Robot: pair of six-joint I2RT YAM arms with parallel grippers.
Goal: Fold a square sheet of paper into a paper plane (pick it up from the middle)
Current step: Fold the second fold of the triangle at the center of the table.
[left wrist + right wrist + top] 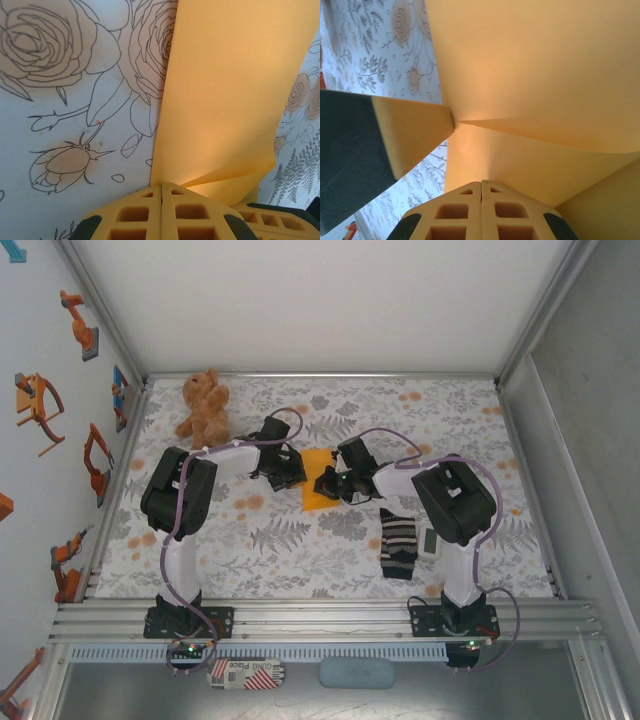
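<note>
The square sheet of paper [318, 468], bright orange-yellow, sits mid-table between both grippers, bent with one flap raised. My left gripper [293, 478] meets it from the left. In the left wrist view its jaws [161, 186] are shut at the paper's [225, 90] near edge, where a crease fans out. My right gripper [330, 485] comes in from the right. Its jaws [481, 183] are shut against a paper [535, 65] panel that runs into the tips. The left gripper's finger [412, 135] touches the crease's end. A paper plane is out of view.
A brown teddy bear [204, 407] sits at the back left. A striped black-and-white sock [398, 545] and a small white device [430, 543] lie near the right arm's base. The floral cloth [300, 550] is walled in on three sides.
</note>
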